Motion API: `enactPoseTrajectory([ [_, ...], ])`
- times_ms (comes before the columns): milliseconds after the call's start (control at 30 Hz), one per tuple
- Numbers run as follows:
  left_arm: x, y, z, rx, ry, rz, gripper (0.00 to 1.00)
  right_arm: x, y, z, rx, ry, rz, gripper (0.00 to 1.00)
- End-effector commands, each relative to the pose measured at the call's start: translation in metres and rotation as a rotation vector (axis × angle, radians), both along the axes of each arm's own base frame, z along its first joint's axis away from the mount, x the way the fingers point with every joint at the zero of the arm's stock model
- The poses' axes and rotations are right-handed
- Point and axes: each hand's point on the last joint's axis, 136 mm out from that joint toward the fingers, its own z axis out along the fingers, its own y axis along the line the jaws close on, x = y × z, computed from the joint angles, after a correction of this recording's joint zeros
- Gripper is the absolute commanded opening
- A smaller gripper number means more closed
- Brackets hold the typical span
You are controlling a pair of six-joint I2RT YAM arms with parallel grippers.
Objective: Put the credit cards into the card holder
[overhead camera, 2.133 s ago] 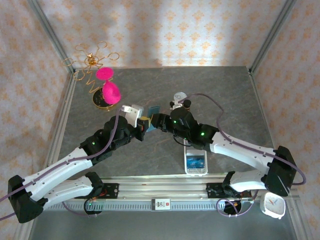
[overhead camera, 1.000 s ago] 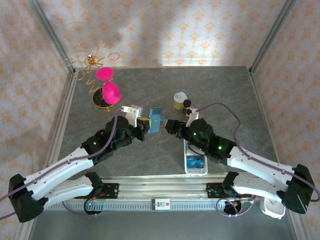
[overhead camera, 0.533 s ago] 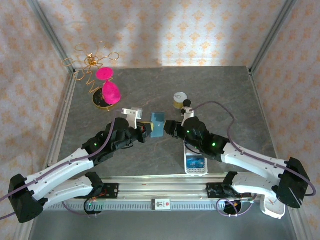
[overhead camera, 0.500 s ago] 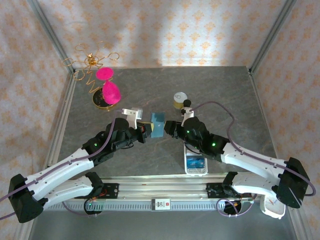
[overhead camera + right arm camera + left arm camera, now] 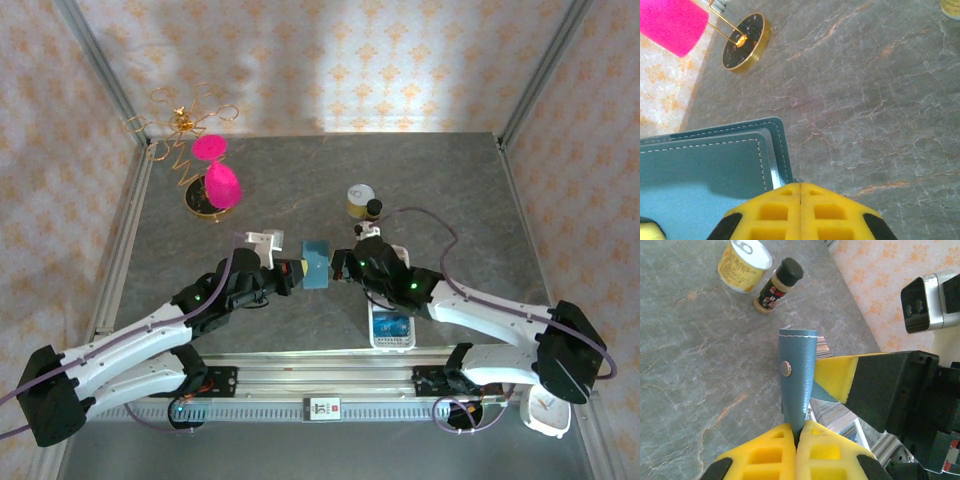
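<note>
The teal card holder (image 5: 316,264) hangs above the table between both grippers, partly unfolded. My left gripper (image 5: 297,271) is shut on its lower edge (image 5: 797,432), and the snap flap (image 5: 797,370) stands up from the pads. My right gripper (image 5: 340,266) is shut (image 5: 800,186) on the holder's edge, with the stitched teal panels (image 5: 705,170) spreading to its left. The credit cards (image 5: 392,326), a blue one on top, lie in the white slotted tray (image 5: 374,312) under the right arm. Their grey edges (image 5: 832,412) show behind the holder.
A yellow can (image 5: 359,199) and a dark spice bottle (image 5: 375,208) stand just beyond the right gripper. The pink hourglass (image 5: 215,180) on a brass base (image 5: 746,42) and a gold wire ornament (image 5: 185,120) are at the back left. A white clock (image 5: 545,412) sits at the near right.
The right gripper drew back to the right, then came in again and closed on the holder's edge. The left gripper carried the holder slightly right and nearer.
</note>
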Motion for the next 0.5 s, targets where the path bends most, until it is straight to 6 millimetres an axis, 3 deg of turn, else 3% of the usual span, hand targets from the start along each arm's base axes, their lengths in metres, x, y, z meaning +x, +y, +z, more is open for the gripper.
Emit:
enactPoseTrajectory([
  [0, -0.001, -0.006, -0.014, -0.054, 0.048, 0.000, 0.00, -0.005, 0.005, -0.026, 0.006, 0.078, 0.005, 0.00],
  [300, -0.007, 0.003, -0.080, -0.009, 0.172, 0.049, 0.01, -0.017, 0.015, -0.067, 0.004, 0.206, 0.035, 0.00],
  [467, -0.006, 0.013, -0.104, 0.071, 0.206, 0.077, 0.18, -0.020, 0.016, -0.080, -0.025, 0.249, 0.039, 0.00],
])
